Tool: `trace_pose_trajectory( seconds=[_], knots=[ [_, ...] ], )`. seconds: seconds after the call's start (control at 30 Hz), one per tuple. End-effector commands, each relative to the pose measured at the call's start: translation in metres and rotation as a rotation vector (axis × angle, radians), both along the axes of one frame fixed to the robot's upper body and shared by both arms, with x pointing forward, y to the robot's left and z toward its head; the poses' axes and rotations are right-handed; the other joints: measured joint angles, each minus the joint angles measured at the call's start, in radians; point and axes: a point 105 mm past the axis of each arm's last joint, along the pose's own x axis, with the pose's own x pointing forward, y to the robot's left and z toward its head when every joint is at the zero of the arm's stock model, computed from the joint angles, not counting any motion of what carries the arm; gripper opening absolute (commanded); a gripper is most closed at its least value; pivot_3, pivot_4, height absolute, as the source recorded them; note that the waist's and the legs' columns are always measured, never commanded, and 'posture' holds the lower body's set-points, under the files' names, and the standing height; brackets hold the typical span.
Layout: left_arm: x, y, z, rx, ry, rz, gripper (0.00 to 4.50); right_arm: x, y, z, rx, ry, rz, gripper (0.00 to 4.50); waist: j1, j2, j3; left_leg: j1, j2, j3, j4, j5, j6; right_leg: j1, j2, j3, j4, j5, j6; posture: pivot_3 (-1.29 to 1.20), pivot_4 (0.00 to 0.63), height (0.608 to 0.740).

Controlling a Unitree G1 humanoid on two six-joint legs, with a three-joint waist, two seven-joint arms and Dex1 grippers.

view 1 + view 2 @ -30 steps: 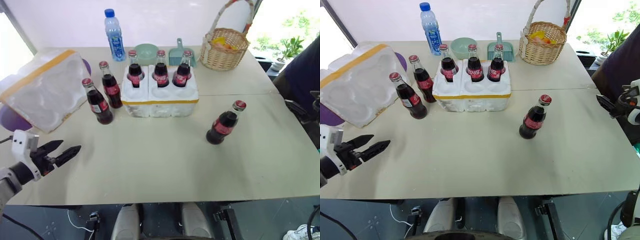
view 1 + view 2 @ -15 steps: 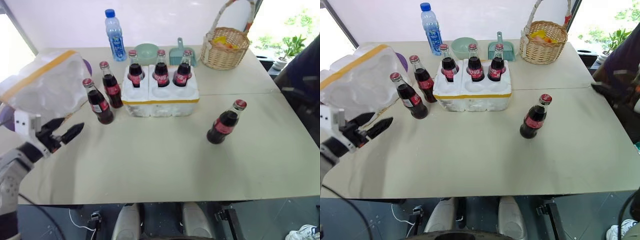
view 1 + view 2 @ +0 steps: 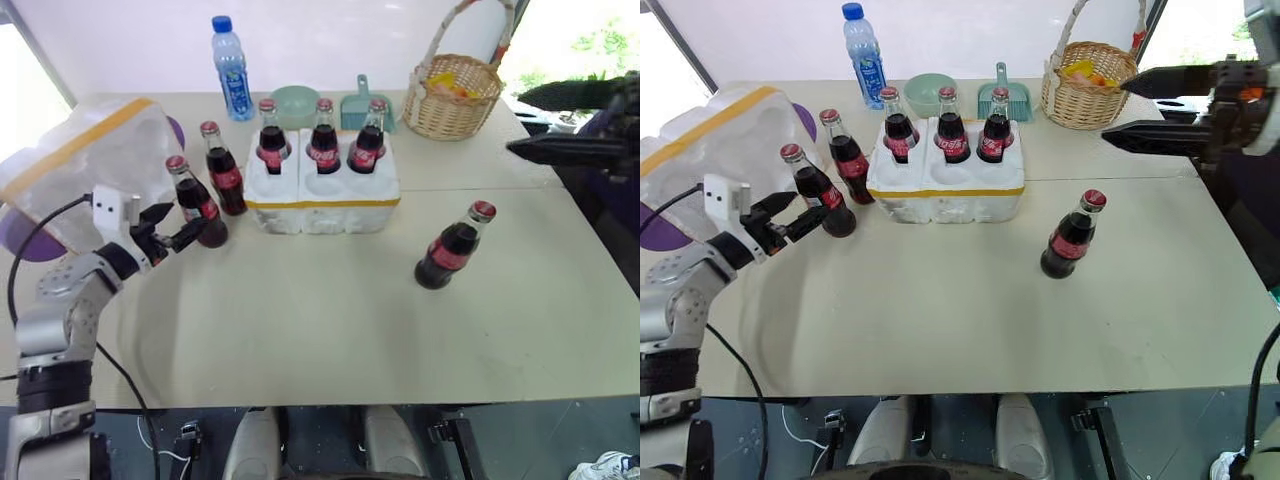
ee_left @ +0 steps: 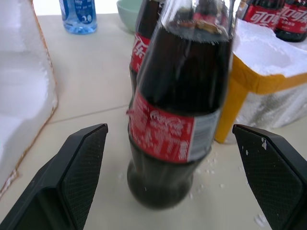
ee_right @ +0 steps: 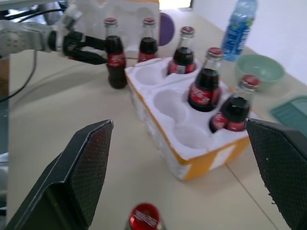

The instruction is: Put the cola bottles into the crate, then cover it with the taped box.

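Note:
The white crate [image 3: 322, 205] with its yellow band stands mid-table, with three cola bottles [image 3: 322, 140] in its back wells and the front wells [image 5: 169, 104] empty. Two more cola bottles [image 3: 222, 180] stand left of it. My left gripper [image 3: 186, 222] is open and level, its fingers [image 4: 76, 167] flanking the nearer one [image 4: 175, 120] without squeezing it. Another cola bottle [image 3: 450, 250] stands alone at the right. My right gripper [image 3: 1113, 115] is open and hangs in the air over the right side, pointing left. The taped box [image 3: 90, 165] lies tilted at the left edge.
Along the back stand a blue-capped water bottle [image 3: 230, 70], a green bowl [image 3: 294, 104], a teal dustpan [image 3: 357, 108] and a wicker basket [image 3: 450, 95]. A purple object [image 3: 25, 240] lies under the taped box. A person's dark clothing [image 3: 608, 190] is at the right edge.
My left gripper moved forward and right from the table's front-left corner up to the nearest loose bottle. My right gripper rose and swung in from the right edge to point left.

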Motion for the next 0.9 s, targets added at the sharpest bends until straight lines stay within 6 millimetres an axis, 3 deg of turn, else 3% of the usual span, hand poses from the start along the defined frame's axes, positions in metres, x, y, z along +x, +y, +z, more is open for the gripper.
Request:
trace_pose_trajectory(
  seconds=[0.03,0.37,0.53,0.57,0.73,0.9],
  knots=[
    [0.007,-0.008,0.011,0.020,-0.053,-0.022,4.36,-0.016,0.014,0.012,0.000,-0.045,0.073,4.50,0.000,0.000,0.000,-0.001,0.000,0.000,0.000,0.000,0.000,-0.001,0.000,0.000,0.000,0.000,0.001,0.00,0.150,0.740],
    [0.026,-0.019,0.001,0.033,-0.048,-0.029,4.36,-0.023,0.035,0.009,0.007,-0.047,0.137,4.50,-0.001,0.000,0.000,-0.001,0.000,0.000,0.002,0.000,0.000,-0.001,0.000,-0.001,0.001,0.002,0.003,0.00,0.150,0.740],
    [0.022,-0.013,0.005,0.039,-0.046,-0.035,2.85,-0.022,0.036,0.009,0.014,-0.055,0.133,4.50,0.000,0.000,0.000,-0.001,0.000,0.000,0.002,0.000,0.000,-0.001,-0.001,-0.001,0.001,0.002,0.003,0.00,0.150,0.740],
    [0.020,-0.013,0.006,0.042,-0.040,-0.046,2.87,-0.022,0.036,0.008,0.013,-0.054,0.131,4.50,-0.001,0.000,0.000,-0.001,0.000,0.000,0.002,0.000,0.000,-0.001,-0.001,-0.001,0.001,0.002,0.003,0.00,0.150,0.740],
    [-0.005,-0.024,0.026,0.015,-0.012,-0.213,2.87,-0.020,0.033,0.005,0.021,-0.025,0.109,4.50,-0.008,-0.001,0.001,-0.001,0.000,0.000,0.001,0.000,0.000,-0.002,-0.001,-0.001,0.001,0.002,0.003,0.00,0.150,0.740],
    [-0.046,-0.059,0.068,-0.014,0.014,-0.550,2.87,-0.015,0.031,0.004,0.005,-0.051,0.084,4.50,-0.002,-0.004,0.004,-0.003,0.000,-0.001,0.000,0.000,0.000,-0.004,0.000,-0.001,0.001,0.002,0.003,0.00,0.150,0.740]
  ],
)
